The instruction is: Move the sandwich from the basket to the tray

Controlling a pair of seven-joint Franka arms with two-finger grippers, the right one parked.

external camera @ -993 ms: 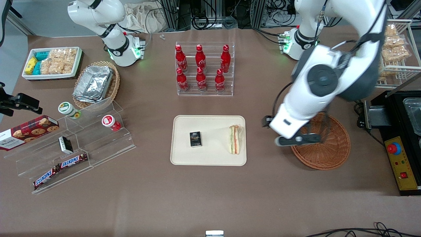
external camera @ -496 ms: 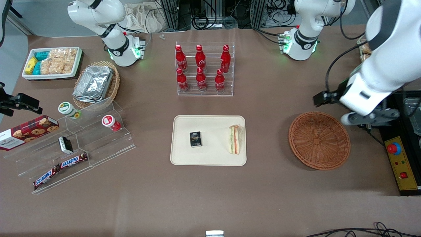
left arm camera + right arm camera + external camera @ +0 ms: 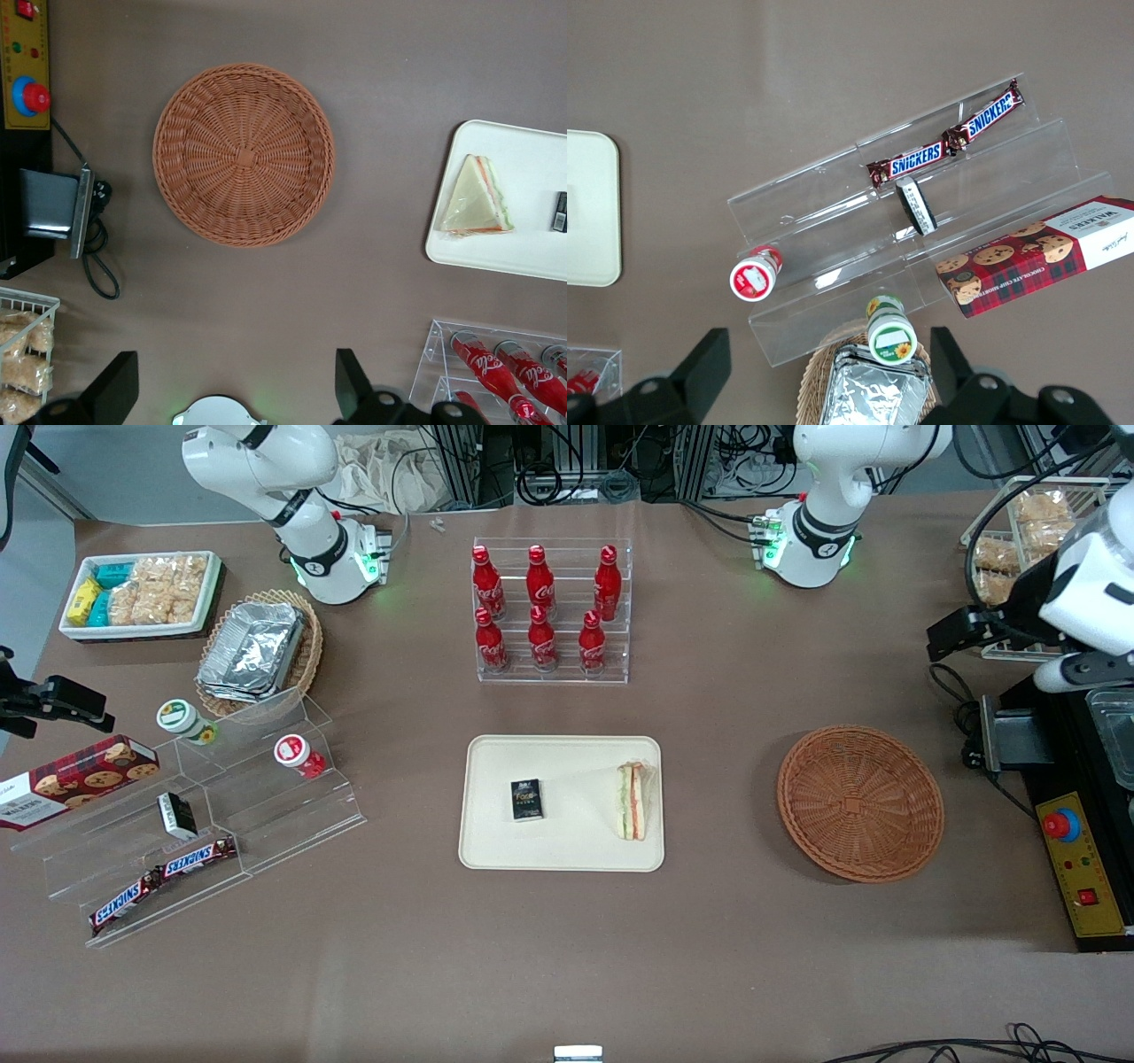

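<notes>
1. The sandwich (image 3: 632, 802) lies on the tray (image 3: 496, 841), at the tray end toward the working arm. It stands on edge with its filling edge showing; not touching the small dark box (image 3: 526, 799) that sits mid-tray.
2. Sandwich long axis runs across the tray's short side, along the line from the front camera to the bottle rack (image 3: 551, 613). In the wrist view the wedge (image 3: 476, 196) reads as a triangle, just inside the tray rim.
3. The basket (image 3: 859, 803) is empty and sits on the table well apart from the tray, toward the working arm's end. Wrist view confirms nothing inside it (image 3: 244, 153).
4. The gripper (image 3: 232, 390) is high up at the working arm's end of the table, well apart from both basket and tray. Fingers spread wide, nothing between them.
5. Key relation: from the gripper, the basket comes first, then the tray with the sandwich farther toward the table middle. The left arm is the nearer one.
6. Judgement: placement looks done; sandwich fully on tray, gripper clear. No further grasp seems needed.
7. Risk is low: wedge rests near the rim but looks stable.
</notes>
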